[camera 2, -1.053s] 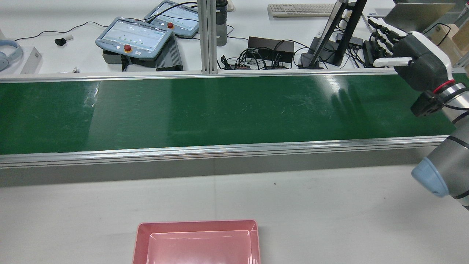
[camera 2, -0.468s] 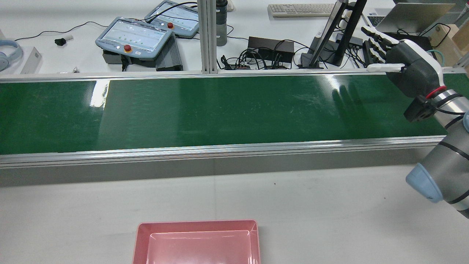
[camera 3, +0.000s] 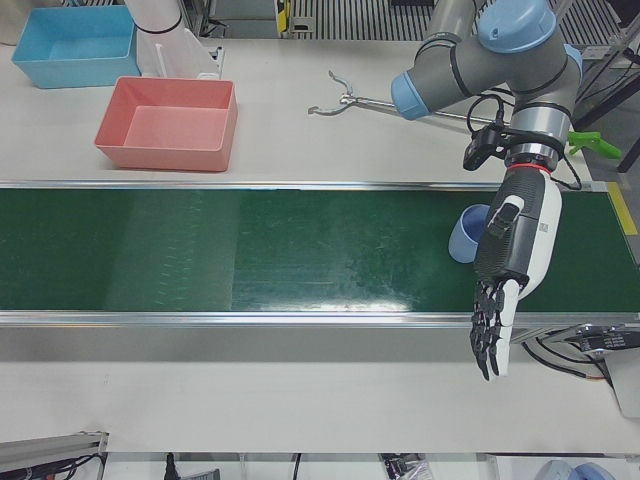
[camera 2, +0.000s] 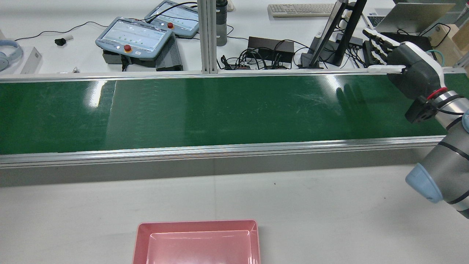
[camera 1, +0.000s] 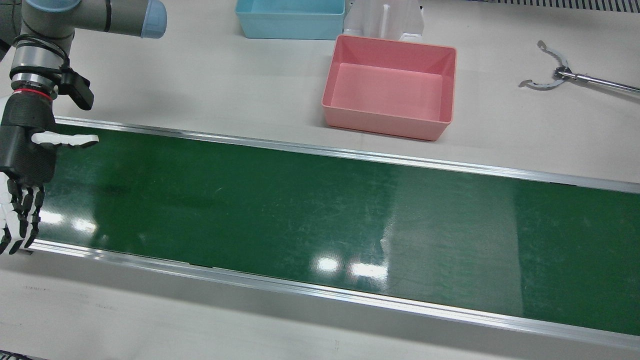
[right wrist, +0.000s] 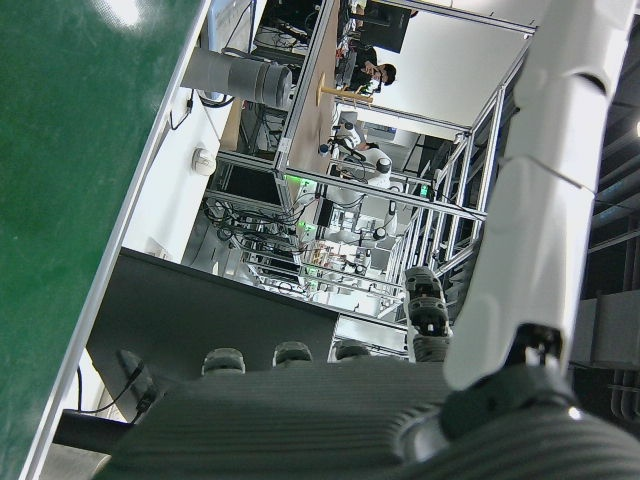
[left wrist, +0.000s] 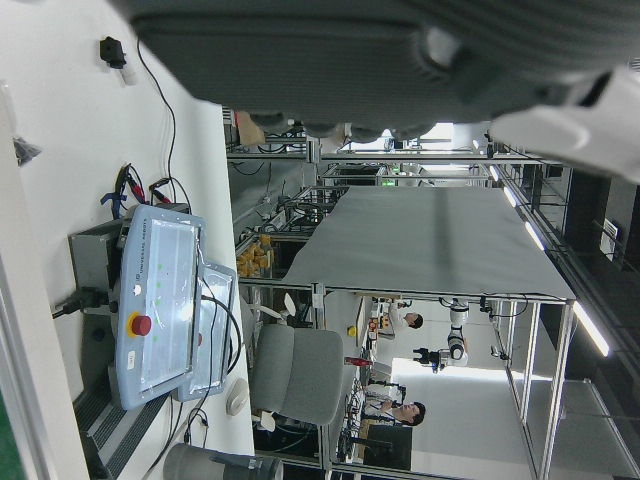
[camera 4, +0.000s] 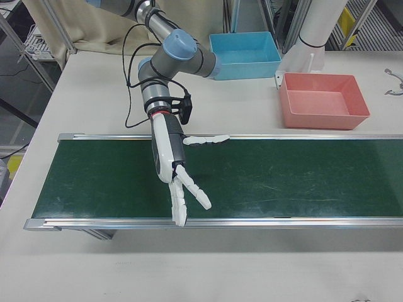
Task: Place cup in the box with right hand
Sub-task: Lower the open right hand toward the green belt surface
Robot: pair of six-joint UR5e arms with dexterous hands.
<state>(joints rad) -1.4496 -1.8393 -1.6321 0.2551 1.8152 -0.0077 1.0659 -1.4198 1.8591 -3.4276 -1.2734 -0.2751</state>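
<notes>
A pink plastic box point(camera 1: 390, 88), rectangular with sloping walls and a smooth glossy floor, is seen standing empty on the pale worktop point(camera 1: 225, 85) beside the green conveyor belt point(camera 1: 300, 215). Behind it a light-blue plastic bin point(camera 1: 290, 20) is placed, of which nothing inside is shown. The belt surface is dark green, shiny and finely scratched, and is framed by aluminium rails.

The light-blue cup point(camera 3: 467, 233), round and smooth, is found lying on the belt near its left end, just beside the left robot hand point(camera 3: 510, 270), whose fingers are held out straight and apart, with nothing grasped. The right robot hand point(camera 4: 173, 170) is held over the opposite end of the belt, fingers spread, holding nothing. A metal grabber tool point(camera 1: 575, 80) is laid on the worktop.
</notes>
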